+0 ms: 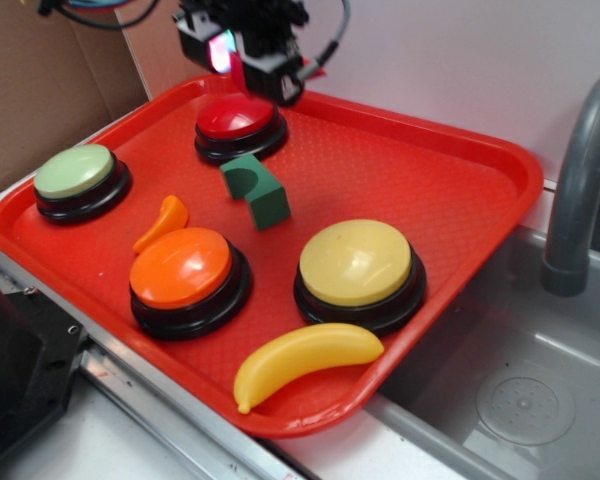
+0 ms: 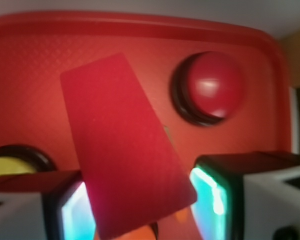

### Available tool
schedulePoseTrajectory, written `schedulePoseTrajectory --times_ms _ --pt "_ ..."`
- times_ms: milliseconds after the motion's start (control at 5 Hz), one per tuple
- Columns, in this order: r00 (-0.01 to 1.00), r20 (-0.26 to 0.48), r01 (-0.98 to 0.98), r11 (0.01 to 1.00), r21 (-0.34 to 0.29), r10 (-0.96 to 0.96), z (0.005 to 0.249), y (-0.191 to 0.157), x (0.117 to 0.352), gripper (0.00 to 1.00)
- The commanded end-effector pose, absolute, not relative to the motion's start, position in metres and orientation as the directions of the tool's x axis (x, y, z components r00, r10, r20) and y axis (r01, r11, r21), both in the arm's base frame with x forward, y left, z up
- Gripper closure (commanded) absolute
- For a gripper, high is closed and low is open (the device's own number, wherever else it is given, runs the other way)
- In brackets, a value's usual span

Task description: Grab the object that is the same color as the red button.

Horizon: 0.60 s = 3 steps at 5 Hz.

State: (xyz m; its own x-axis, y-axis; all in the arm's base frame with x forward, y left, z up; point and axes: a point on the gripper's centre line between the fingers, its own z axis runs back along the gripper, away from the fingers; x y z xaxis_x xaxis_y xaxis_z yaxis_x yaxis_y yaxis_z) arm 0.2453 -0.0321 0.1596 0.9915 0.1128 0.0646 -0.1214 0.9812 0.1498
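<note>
In the wrist view the object (image 2: 125, 150), a dark-red wedge block, hangs tilted between my two lit fingers. My gripper (image 2: 140, 210) is shut on it, above the red tray (image 2: 35, 55). The red button (image 2: 215, 87) with its glossy dome lies beyond it to the right. Seen from the exterior view, my gripper (image 1: 242, 60) hovers at the tray's far edge, just above the red button (image 1: 238, 118). Only a thin red strip of the object (image 1: 236, 70) shows under the fingers there.
On the red tray (image 1: 430, 170) stand a green arch-cut block (image 1: 255, 190), an orange button (image 1: 183, 268), a yellow button (image 1: 357, 262) and a pale-green button (image 1: 75, 172). A toy banana (image 1: 305, 355) lies near the front and an orange piece (image 1: 163, 220) behind the orange button. A sink (image 1: 520, 390) with a faucet (image 1: 580, 180) is to the right.
</note>
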Motion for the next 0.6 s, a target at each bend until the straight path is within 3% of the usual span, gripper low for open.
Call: schedulePoseTrajectory --times_ms 0,200,400 --pt "0.958 0.082 -0.284 0.950 0.132 0.275 0.265 -0.016 0.204 1.00" --pt "0.968 0.143 -0.224 0.968 0.109 0.208 0.278 -0.014 0.193 1.00" --pt "0.981 0.126 -0.160 0.980 0.122 0.145 0.270 -0.014 0.194 1.00"
